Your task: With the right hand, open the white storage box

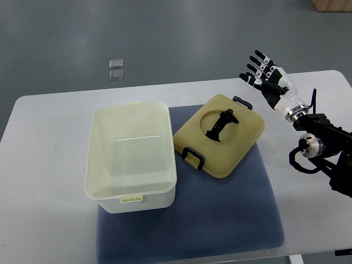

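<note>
1. The white storage box (132,159) stands open on the left part of a blue-grey mat (220,220), which lies on the white worktop (44,165). We see straight down into its interior, which holds nothing.
2. We note one small latch tab at the far rim of the box and another at the near rim.
3. The lid (220,135) is off the box. It lies on the mat just to the right of the box, turned at an angle, with its near-left corner close to the box's right wall. We cannot tell whether the two touch.
4. The lid carries a circular recess with a black handle (220,125) set in it. Dark clips sit on two of its edges: one at the near-left edge (192,155), one at the far-right corner (242,102).
5. Our right hand (267,74) enters from the right edge and sits above the far-right area of the worktop, well apart from the lid and the box. Its fingers are spread and extended, pointing toward the far left, and hold nothing.
6. Two small clear squares (116,69) lie on the grey floor beyond the far edge of the worktop.
</note>
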Motion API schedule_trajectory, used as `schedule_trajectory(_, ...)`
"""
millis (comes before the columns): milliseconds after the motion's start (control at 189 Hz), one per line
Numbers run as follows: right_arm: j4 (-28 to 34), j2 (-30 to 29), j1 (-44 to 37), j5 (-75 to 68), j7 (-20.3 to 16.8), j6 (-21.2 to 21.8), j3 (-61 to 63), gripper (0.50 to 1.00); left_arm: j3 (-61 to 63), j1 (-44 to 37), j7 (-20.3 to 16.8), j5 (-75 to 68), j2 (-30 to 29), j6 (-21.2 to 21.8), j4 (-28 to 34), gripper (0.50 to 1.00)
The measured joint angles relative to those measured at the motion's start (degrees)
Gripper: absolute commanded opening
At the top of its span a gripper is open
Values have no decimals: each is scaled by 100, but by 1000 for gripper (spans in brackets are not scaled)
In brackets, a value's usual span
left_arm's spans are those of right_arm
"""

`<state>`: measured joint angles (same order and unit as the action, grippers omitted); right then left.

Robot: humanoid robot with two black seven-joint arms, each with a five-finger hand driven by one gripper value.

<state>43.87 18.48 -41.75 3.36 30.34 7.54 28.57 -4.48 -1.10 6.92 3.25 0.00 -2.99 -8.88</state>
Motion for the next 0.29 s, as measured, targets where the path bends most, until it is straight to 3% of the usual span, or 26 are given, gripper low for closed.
schedule_trajectory(286,-1,-314,64,-411,103,-54,241,930,0,1,0,0,0,0,0,1000)
